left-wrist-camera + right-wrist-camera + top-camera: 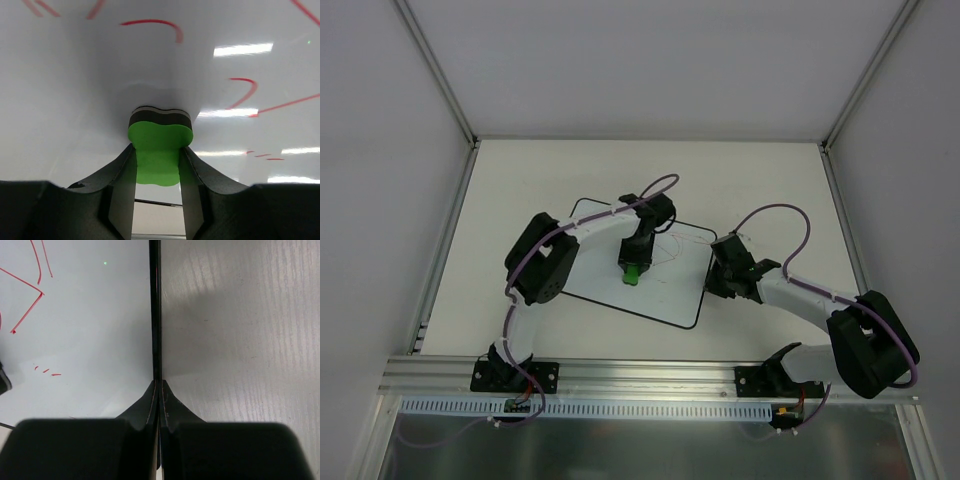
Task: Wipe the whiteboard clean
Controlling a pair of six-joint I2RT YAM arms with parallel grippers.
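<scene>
The whiteboard (665,297) lies flat in the middle of the table, white with a thin black border. Faint red scribbles (672,250) mark its right half; red strokes (156,23) show close up in the left wrist view. My left gripper (632,268) points down over the board, shut on a green eraser (159,150) whose dark felt face rests on the whiteboard (75,90). My right gripper (159,382) is shut, its tips set on the black border (155,315) at the board's right edge, beside the whiteboard (90,315) and its red lines (27,305).
The pale table (240,330) runs right of the board. White walls enclose it on three sides, and a metal rail (650,375) with both arm bases crosses the near edge.
</scene>
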